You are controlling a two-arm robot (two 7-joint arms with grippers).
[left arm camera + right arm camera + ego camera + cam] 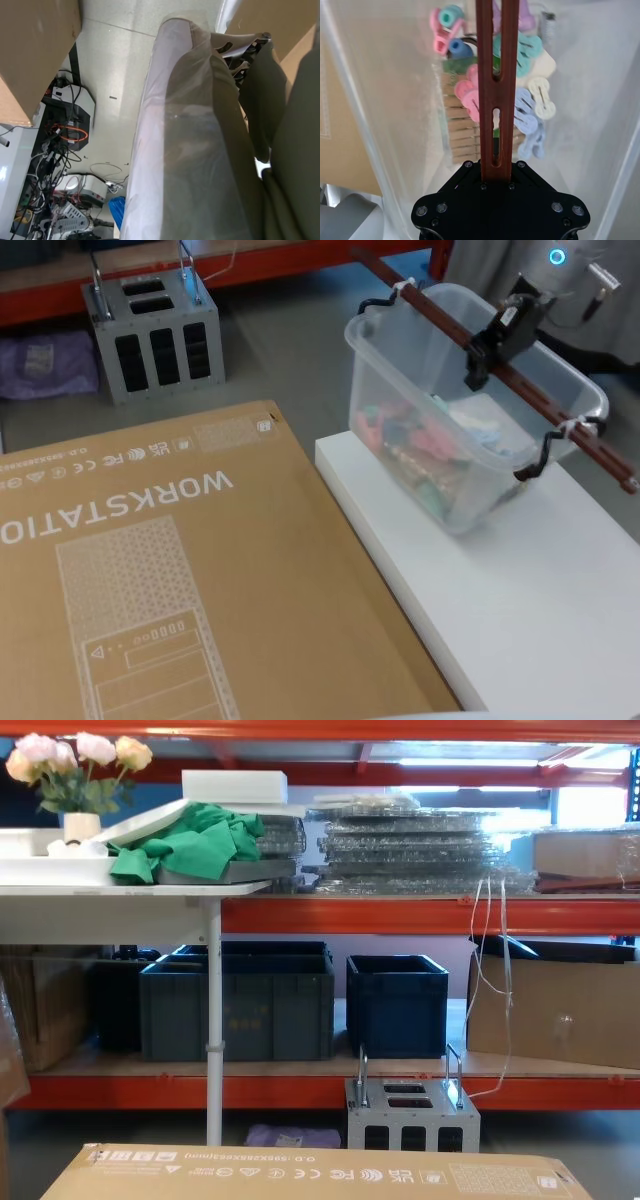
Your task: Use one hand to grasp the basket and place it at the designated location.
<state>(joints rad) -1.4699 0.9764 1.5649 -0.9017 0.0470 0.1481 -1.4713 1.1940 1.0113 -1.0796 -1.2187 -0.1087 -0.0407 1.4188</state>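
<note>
I am holding my right gripper [497, 340] closed on the handle [455, 328] of the basket [400, 380], which is sitting near the far edge of the white bench [520, 620].

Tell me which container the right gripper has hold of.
The basket on the white platform: the right gripper is clamped on its reddish-brown bar handle, unlike the grey metal box on the floor.

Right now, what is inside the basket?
The basket holds pastel plastic clothes pegs and wooden ones. The handle bar and right gripper cover some of them.
</note>
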